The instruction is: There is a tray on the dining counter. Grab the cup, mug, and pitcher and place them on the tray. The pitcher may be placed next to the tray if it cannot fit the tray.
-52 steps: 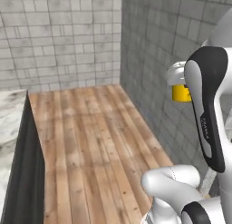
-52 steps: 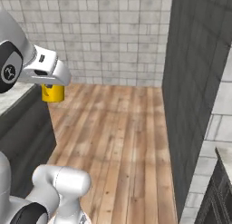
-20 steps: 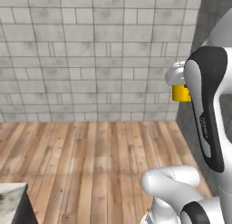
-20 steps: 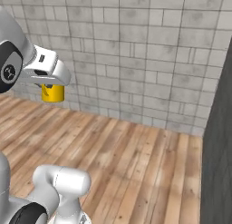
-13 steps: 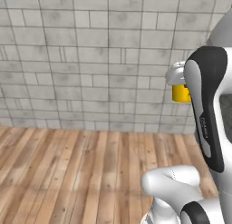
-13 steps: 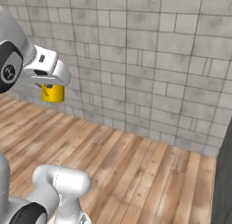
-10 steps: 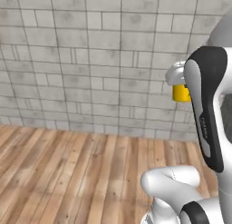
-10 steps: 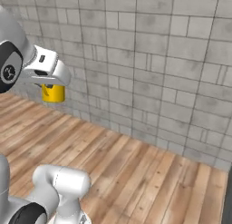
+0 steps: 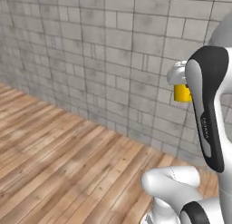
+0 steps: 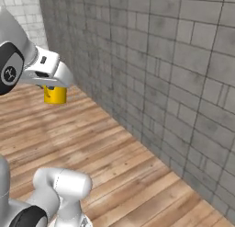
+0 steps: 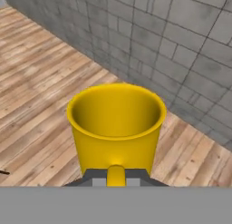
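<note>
Swung round with the base since 2.6 s ago: dark panel and marble edge gone from both base views, grey brick wall (image 9: 90, 60) and wooden floor (image 9: 54, 164) now ahead. Camera motion, not object motion. Held in the same spot against the arm throughout: mug (image 10: 55, 95).

Hand (image 10: 54, 87) clenched on the mug, gripping at the near rim and handle side; mug carried high over the floor, well clear of the wall. Seen hanging just beside the dark forearm in the left base view (image 9: 182, 93).

Step in hand, as judged: transit toward the dining counter with 1 item aboard. To do well: keep wrist level so mug stays upright; hold grip firm through the turn; leave margin to the wall while swinging; delay lowering until tray is sighted.

Contents: mug (image 11: 116, 123) open end toward the hand camera, interior plain yellow, no liquid or object visible inside. Spill risk therefore nil; slip at the rim grip the main concern.
</note>
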